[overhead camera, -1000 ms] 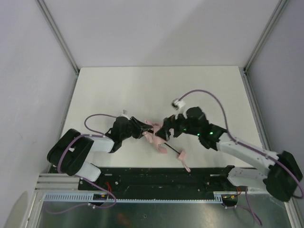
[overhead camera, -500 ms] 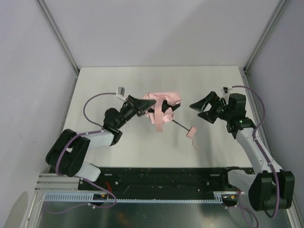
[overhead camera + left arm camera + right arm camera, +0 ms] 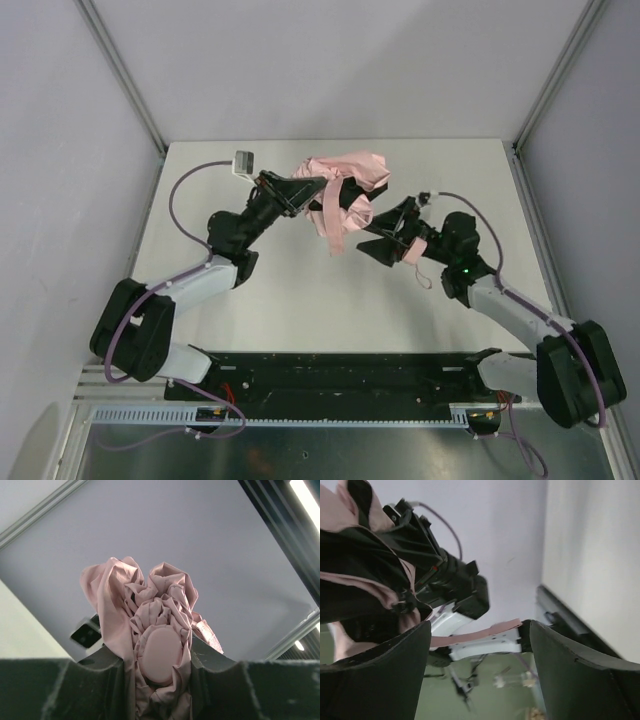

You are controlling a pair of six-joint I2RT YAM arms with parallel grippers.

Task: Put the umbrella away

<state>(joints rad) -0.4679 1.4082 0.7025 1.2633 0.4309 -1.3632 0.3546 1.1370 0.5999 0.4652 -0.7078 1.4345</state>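
1. The umbrella [image 3: 348, 180] looks light and soft. Its loose pink fabric crumples and can slip inside a grip. The thin shaft, I judge, is stiff and hard to bend.
2. The better places to take hold are, I think, the hard parts: the handle [image 3: 414, 250] or the smooth pink cap [image 3: 160, 652] at the top, not the fabric alone.
3. It is carried above the worktop [image 3: 300, 300], toward 12 o'clock from the centre, and its handle end points to about 4 o'clock.
4. The left gripper [image 3: 312, 193] reaches in from 9 o'clock. Its jaws are clenched on the cap, with bunched fabric pressed in on both sides.
5. The right gripper [image 3: 392, 238] is at the handle end. Its jaws are spread wide and grasp nothing. The pink wrist loop [image 3: 470, 636] crosses the gap between them, and I cannot tell if it touches a finger.
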